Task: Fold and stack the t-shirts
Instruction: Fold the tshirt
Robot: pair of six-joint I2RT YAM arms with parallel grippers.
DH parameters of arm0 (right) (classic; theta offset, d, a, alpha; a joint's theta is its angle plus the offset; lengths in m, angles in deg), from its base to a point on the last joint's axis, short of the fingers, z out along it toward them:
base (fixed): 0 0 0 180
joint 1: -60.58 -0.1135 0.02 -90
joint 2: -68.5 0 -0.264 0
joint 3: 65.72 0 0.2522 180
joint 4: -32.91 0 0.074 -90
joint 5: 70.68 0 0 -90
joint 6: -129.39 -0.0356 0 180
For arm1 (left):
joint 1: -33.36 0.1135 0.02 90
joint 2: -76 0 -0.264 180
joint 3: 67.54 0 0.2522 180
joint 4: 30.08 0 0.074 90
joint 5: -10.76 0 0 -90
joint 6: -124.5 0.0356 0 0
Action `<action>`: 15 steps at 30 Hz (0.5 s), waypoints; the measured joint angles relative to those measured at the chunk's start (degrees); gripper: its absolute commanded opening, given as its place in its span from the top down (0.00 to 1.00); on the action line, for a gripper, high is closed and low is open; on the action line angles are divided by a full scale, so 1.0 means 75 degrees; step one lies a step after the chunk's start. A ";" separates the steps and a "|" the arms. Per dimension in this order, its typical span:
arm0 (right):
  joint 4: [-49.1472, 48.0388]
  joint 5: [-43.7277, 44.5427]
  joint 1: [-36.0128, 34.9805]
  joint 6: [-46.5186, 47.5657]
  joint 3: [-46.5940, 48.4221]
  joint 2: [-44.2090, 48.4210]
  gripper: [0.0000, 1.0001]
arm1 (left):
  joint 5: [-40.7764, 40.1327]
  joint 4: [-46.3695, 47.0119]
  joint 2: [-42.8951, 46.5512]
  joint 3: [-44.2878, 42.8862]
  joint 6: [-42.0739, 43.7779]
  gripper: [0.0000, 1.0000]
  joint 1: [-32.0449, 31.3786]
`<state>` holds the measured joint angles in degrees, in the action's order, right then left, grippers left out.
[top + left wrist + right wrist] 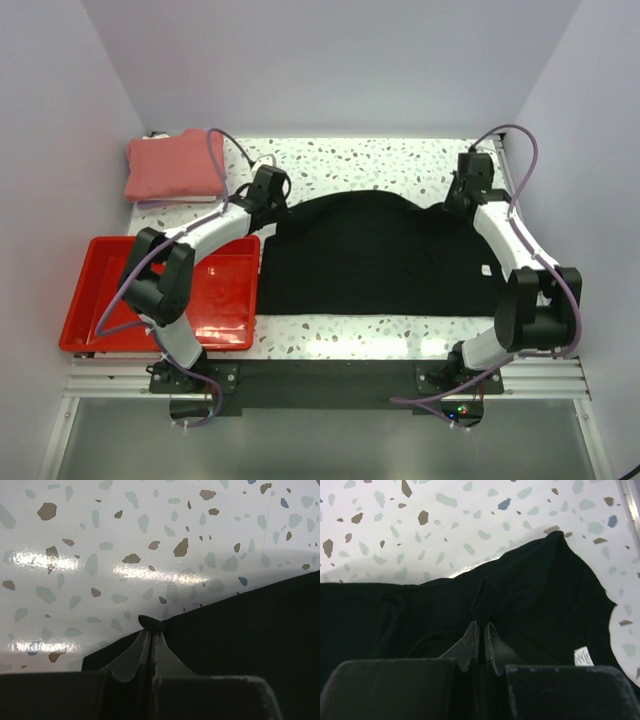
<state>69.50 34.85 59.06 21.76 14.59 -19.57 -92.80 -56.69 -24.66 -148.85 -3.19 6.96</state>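
The black t-shirt lies spread across the middle of the table, its small white label near the right side. At the shirt's far left edge my left gripper is shut on a pinch of its black cloth, which bulges out past the fingertips of that gripper. My right gripper is at the far right edge. In the right wrist view this gripper is shut on a raised fold of the black shirt, with the label to its right. The salmon-pink t-shirt lies folded at the back left corner.
A red plastic tray sits at the near left, under the left arm. Speckled tabletop shows behind the black shirt and along the front edge. Walls close in on the left, the back and the right.
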 measured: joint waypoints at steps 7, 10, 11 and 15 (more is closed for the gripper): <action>0.0615 0.0385 0.0119 -0.0070 -0.0303 0.1067 1.00 | -0.0507 -0.0009 0.0437 0.0178 0.0233 1.00 0.0000; 0.0781 0.0402 0.0239 -0.0079 -0.0364 0.1212 1.00 | -0.0778 -0.0082 0.0437 -0.0015 0.0405 1.00 0.0003; 0.0842 0.0402 0.0297 -0.0079 -0.0402 0.1259 1.00 | -0.0866 -0.0131 0.0437 -0.0117 0.0460 1.00 0.0003; 0.1084 0.0402 0.0545 -0.0082 -0.0545 0.1373 1.00 | -0.1075 -0.0134 0.0513 -0.0280 0.0592 1.00 0.0000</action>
<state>77.63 37.87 63.15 21.15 10.50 -9.27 -100.87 -57.69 -20.82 -150.94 1.25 6.96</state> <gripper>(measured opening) 0.026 0.022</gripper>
